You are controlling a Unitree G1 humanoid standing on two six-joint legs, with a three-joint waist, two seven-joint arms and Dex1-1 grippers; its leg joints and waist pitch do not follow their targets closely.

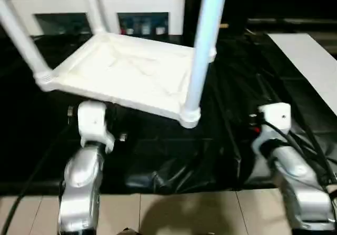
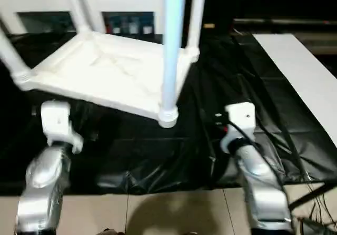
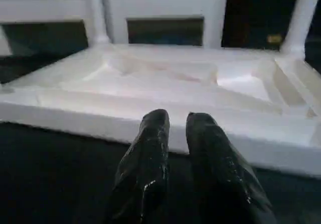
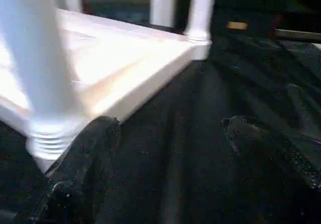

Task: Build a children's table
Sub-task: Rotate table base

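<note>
The tabletop [image 1: 124, 74] lies upside down on the black-draped table [image 1: 247, 129], ribbed underside up. All four legs stand in its corner sockets: the near right leg [image 1: 202, 50], the near left leg [image 1: 21, 37], and two at the far corners [image 1: 95, 8] [image 2: 196, 16]. Each leg's long axis runs upward and passes out of the head views; the tabletop's long axis runs from far left to near right across the table.

Key relation: the tabletop lies directly ahead of the left arm and to the left of the right arm. The left tool [image 3: 175, 138] sits just in front of the near long edge, level with it and apart from it; its two fingers [image 3: 150, 148] stand close together with a narrow gap and hold nothing. The right tool [image 4: 170, 148] sits to the right of the near right socket; its fingers [image 4: 85, 158] are spread wide and empty, one of them just beside the ribbed collar of the near right leg. The right arm is therefore the nearer to a leg, the left arm the nearer to the edge.

Judgement: with all legs seated, the remaining step is likely turning the piece upright.

Surface and room: the black cover is wrinkled and slack at the near side. A white cabinet [image 1: 152, 3] stands close behind, and a white panel [image 1: 310, 61] lies to the right.
</note>
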